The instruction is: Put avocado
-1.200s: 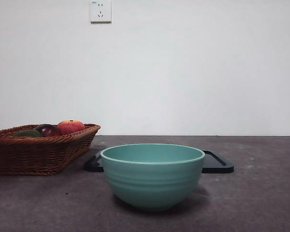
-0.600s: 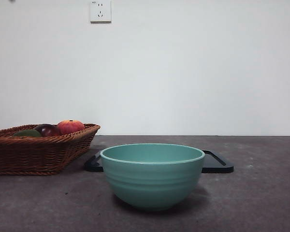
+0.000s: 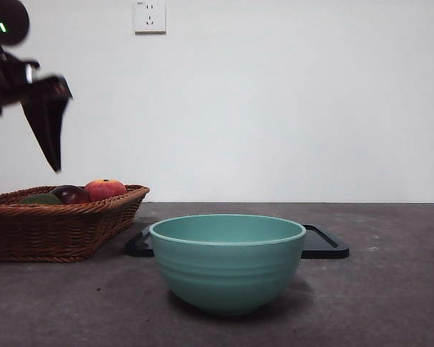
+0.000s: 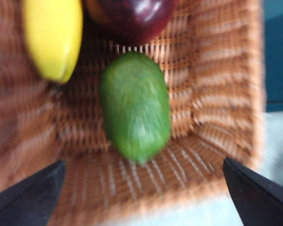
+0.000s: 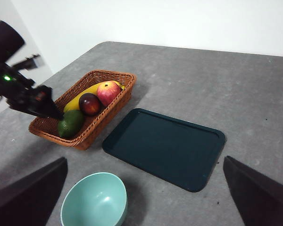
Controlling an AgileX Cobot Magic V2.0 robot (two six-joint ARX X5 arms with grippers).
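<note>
The avocado (image 4: 135,106), dull green and egg-shaped, lies in the near corner of a wicker basket (image 4: 217,94); it also shows in the right wrist view as the avocado (image 5: 70,122) and barely over the basket rim as the avocado (image 3: 40,199) in the front view. My left gripper (image 4: 144,197) hangs open above the basket, jaws spread wide to either side of the fruit and clear of it. In the front view that left gripper (image 3: 49,123) points down over the basket (image 3: 58,224). My right gripper (image 5: 144,197) is open and high above the table, holding nothing.
In the basket also lie a yellow banana (image 4: 54,37), a dark maroon fruit (image 4: 132,16) and a red-orange apple (image 5: 108,92). A dark tray (image 5: 165,148) lies beside the basket, and a teal bowl (image 3: 228,260) stands in front of it.
The left arm has come into the front view at the top left, above the basket. The fruits, bowl and tray have not moved.
</note>
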